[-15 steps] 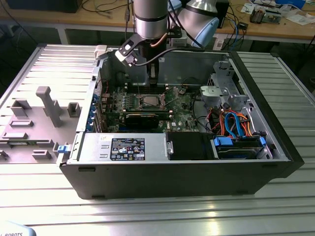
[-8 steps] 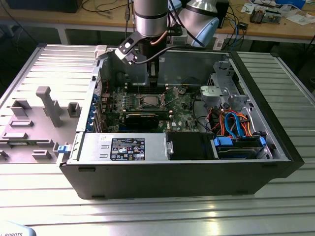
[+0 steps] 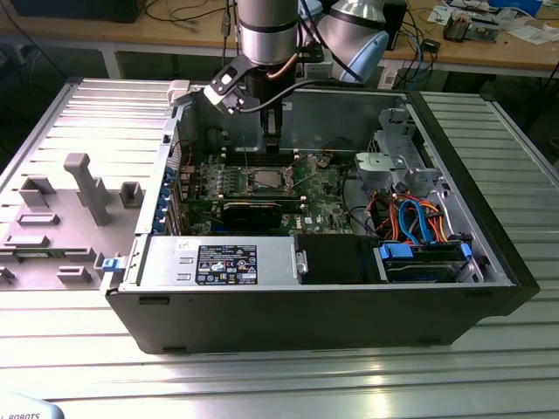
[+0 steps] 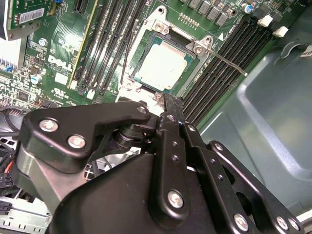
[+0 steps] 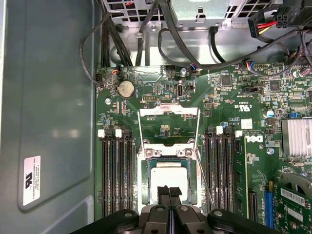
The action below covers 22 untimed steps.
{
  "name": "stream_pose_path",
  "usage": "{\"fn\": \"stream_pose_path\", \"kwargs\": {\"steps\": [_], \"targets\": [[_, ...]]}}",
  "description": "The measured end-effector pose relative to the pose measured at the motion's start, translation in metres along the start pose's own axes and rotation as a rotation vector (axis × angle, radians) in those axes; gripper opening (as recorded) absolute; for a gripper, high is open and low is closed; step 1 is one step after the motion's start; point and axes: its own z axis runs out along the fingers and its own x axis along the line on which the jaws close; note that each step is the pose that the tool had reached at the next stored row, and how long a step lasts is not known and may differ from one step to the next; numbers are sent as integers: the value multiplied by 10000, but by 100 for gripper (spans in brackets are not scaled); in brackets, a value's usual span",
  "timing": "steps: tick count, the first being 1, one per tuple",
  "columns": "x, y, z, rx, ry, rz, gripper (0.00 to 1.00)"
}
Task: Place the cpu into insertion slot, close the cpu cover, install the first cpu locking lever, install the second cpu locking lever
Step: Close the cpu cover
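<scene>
One dull silver-grey square cpu [image 5: 168,173] is already sitting in the silver-rimmed square insertion slot [image 5: 145,175] on the green board. The single thin silver cpu cover [image 5: 168,113] is flipped open just past the slot, and two thin wire levers [image 4: 226,61] are unlatched beside it. The black gripper [image 5: 169,192] hangs right over the slot, jaws pressed together with nothing pinched.

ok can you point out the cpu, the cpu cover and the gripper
cpu [image 4: 163,66]: second wrist view, middle of its silver top.
cpu cover [image 5: 156,112]: first wrist view, the silver bar of its frame farthest from the socket.
gripper [image 5: 169,190]: first wrist view, midway between its fingertips, over the cpu.
</scene>
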Motion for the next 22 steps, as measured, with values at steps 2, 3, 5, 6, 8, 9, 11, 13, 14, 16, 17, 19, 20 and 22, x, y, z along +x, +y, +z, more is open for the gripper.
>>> {"fn": "stream_pose_path", "kwargs": {"steps": [2,3,5,6,8,9,11,13,14,16,17,19,20,22], "targets": [[0,0,-2,0,0,-1,11],[0,0,-3,0,-1,0,11],[0,1,-12,2,-3,-1,11],[1,2,-23,1,-2,0,11],[2,4,-46,0,0,-1,11],[2,5,-62,0,0,0,11],[4,8,-95,0,0,-1,11],[5,11,-133,0,0,0,11],[6,12,-148,0,0,0,11],[7,14,-173,0,-1,0,11],[7,14,-178,1,0,0,11],[7,15,-179,-1,2,0,11],[7,15,-179,-2,2,0,11],[7,15,-181,0,0,-1,11]]}}
